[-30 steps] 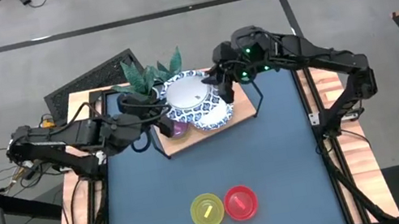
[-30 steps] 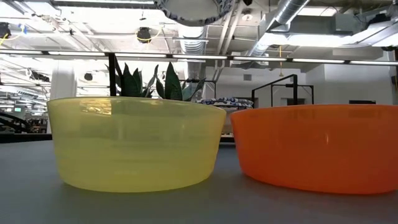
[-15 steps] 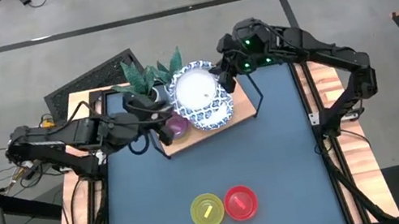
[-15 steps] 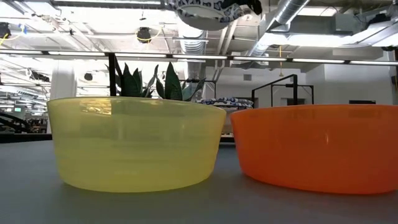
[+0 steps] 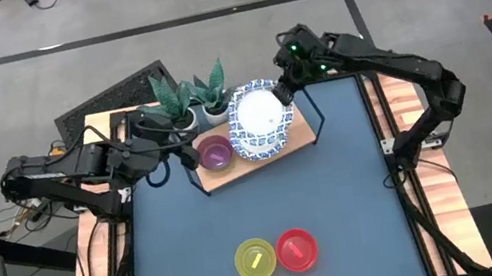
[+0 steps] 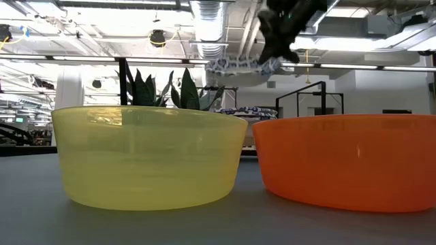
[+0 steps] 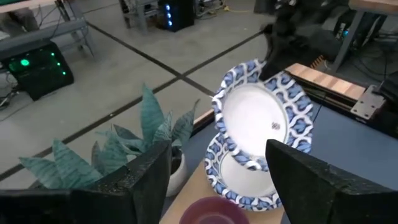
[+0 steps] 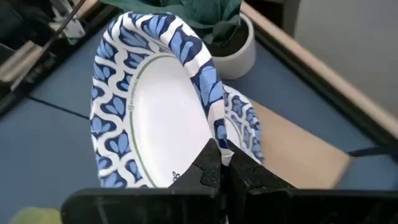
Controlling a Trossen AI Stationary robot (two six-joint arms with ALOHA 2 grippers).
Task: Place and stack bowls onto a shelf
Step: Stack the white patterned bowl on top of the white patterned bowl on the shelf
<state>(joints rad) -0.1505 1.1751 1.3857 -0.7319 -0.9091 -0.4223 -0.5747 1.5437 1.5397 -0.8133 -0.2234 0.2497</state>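
Bowls like the patterned one (image 5: 257, 116) looked light and thin, so we judged the rim the best place to hold; our right gripper (image 8: 222, 163) pinched it there, above the stack (image 5: 260, 143) on the shelf (image 5: 298, 135). Our left gripper (image 7: 214, 180) was spread by the purple bowl (image 5: 215, 152), leaving little room.

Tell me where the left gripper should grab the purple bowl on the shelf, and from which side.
Grip the purple bowl by its rim, coming from above on the side facing the left gripper. It sits upright and open on the shelf, so one finger can go inside the wall. The other side is crowded by the patterned bowl held by the right gripper.
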